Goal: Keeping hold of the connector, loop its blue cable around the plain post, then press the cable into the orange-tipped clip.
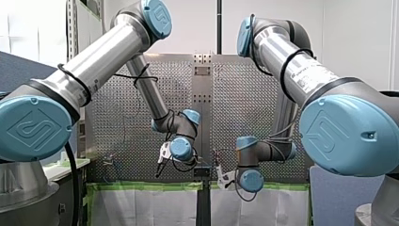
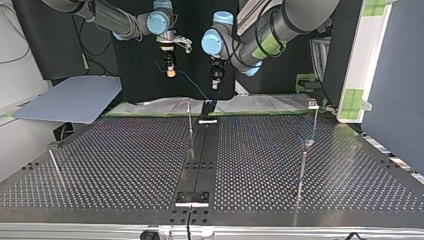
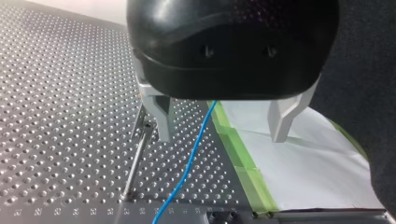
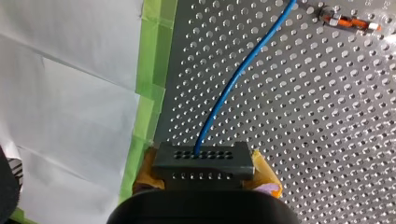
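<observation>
Two grippers, two jobs: your right gripper pinches the connector so the cable trails free; left gripper hangs open over it, probably to guide.

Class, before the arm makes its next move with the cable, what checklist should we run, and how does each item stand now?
1. right gripper jaws shut on connector: ok.
2. left gripper jaws open, not holding blue cable: ok.
3. visible cable free of kinks: ok.
4. cable looped round plain post: not ok.
5. cable pressed into orange-tipped clip: not ok.
6. cable's far end fixed: cannot tell.
</observation>
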You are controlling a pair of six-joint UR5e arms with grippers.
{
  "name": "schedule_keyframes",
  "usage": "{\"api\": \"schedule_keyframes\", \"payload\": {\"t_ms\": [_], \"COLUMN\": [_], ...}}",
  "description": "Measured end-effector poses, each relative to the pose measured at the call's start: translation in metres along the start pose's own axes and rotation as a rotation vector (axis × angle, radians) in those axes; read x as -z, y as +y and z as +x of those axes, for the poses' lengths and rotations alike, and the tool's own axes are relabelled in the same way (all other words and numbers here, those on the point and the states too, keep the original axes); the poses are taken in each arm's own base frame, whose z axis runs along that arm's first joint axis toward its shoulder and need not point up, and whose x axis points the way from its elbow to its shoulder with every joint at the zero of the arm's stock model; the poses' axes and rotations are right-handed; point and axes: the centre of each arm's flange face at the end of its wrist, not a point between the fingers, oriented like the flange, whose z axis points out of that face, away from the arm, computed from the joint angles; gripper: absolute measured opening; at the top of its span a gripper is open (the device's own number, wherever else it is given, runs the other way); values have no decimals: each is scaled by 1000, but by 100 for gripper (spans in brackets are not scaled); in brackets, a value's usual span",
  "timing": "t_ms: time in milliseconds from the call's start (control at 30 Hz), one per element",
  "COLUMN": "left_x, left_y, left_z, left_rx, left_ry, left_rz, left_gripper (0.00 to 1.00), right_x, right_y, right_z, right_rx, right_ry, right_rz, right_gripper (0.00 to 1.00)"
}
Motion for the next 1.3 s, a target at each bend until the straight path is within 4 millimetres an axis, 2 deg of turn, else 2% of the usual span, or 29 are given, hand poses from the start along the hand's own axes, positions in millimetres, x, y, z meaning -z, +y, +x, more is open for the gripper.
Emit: {"api": "schedule_keyframes", "payload": {"t_ms": [133, 267, 533, 633, 867, 1300], "left_x": [0, 1, 1, -1, -5, -13], "left_y": [-1, -4, -8, -9, -15, -20], "left_z": [0, -1, -2, -2, 9, 5], "left_rx": [-20, -55, -114, -140, -162, -120], "left_ry": [-2, -13, -34, -48, -60, -109], "left_rz": [3, 13, 16, 18, 46, 99], "left_gripper": [100, 100, 100, 100, 100, 100], "right_x": [12, 20, 21, 20, 20, 20], "right_y": [1, 1, 3, 4, 2, 1], "right_z": [-3, 4, 41, 49, 53, 53], "right_rx": [-18, -26, -42, -44, -45, -46], "right_ry": [9, 35, 118, 133, 143, 145], "right_rz": [5, 11, 23, 29, 46, 56], "right_gripper": [0, 0, 0, 0, 0, 0]}}
